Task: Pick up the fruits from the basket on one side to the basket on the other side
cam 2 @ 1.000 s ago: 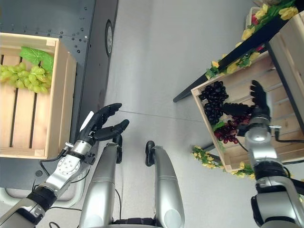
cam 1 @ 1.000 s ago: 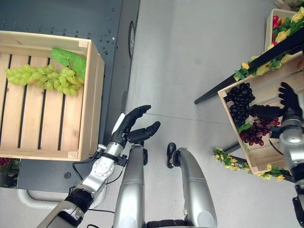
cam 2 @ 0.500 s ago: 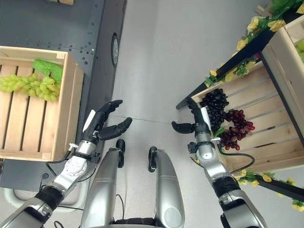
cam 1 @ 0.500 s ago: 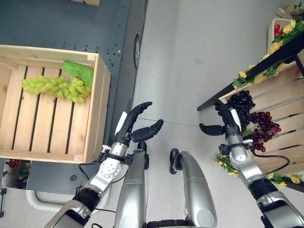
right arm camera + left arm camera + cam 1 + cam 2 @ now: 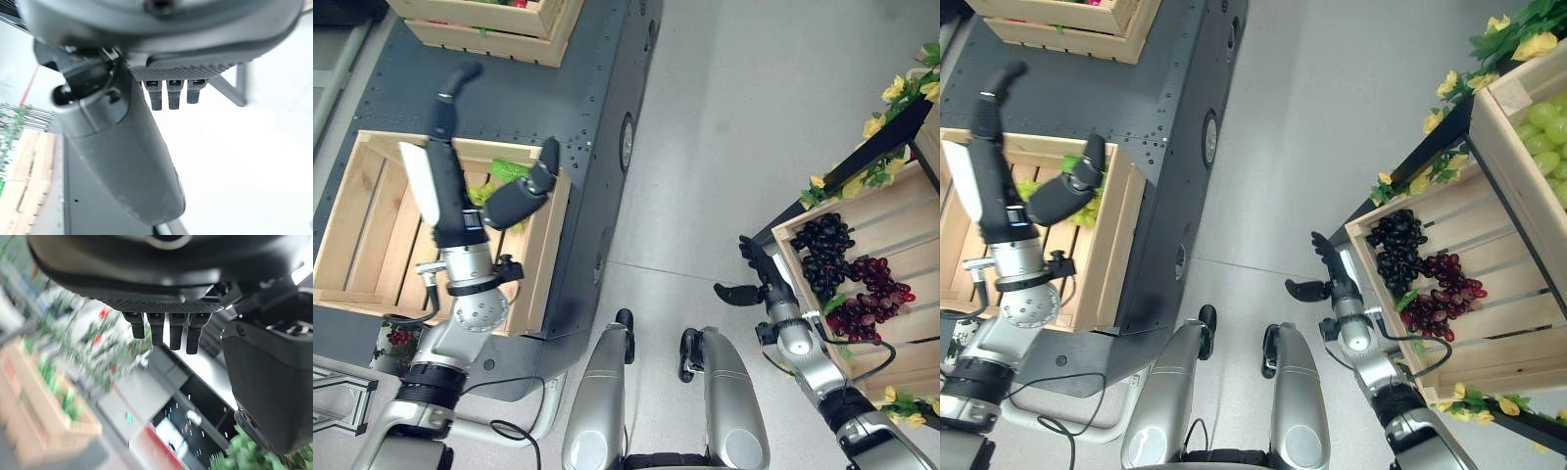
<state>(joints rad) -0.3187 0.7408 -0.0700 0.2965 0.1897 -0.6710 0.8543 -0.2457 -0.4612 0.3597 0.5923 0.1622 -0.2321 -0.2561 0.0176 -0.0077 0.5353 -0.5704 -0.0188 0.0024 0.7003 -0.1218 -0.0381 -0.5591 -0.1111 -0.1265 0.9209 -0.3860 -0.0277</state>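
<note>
Two grape bunches, one dark (image 5: 820, 247) and one red (image 5: 869, 299), lie in the slatted right crate (image 5: 901, 211), neither yet lifted.
Soft, loose and easily crushed, they look best taken by the stem or cupped from below. Right hand (image 5: 766, 281) hangs just beside the crate, fingers straight, thumb out, empty. Left hand (image 5: 445, 171) is raised, spread and empty, over the left crate (image 5: 546, 257) holding green grapes (image 5: 481, 191).

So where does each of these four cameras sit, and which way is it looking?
Left eye: on the head, looking down at the left robot hand above the left crate.
Right eye: beside it, same scene; right robot hand beside the dark grapes.
Left wrist: along its own straight fingers.
Right wrist: along its own thumb.
Both eyes share most things.
</note>
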